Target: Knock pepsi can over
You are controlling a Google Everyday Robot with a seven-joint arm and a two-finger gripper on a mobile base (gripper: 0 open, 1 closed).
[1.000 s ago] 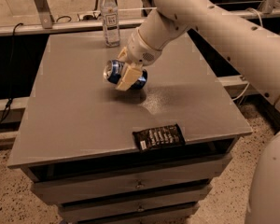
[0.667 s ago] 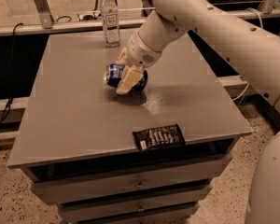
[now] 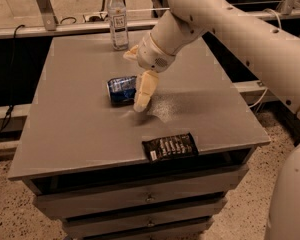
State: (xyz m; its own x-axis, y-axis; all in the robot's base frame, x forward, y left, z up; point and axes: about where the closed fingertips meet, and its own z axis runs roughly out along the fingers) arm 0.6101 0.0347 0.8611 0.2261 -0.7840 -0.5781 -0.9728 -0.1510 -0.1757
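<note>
You've got the pepsi can (image 3: 121,90) lying on its side near the middle of the table (image 3: 65,134). The gripper (image 3: 133,82) is at its 3 o'clock, fingers (image 3: 144,89) spread, the near one against the can's end. Bottle (image 3: 117,19) upright at the can's 12 o'clock, dark packet (image 3: 170,146) at 5 o'clock.

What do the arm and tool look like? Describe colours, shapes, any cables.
The arm is thick, rounded and off-white, with smooth shell segments and small dark dots. The tool, just right of the can, has two cream, paddle-shaped fingers. No cables show on it.
</note>
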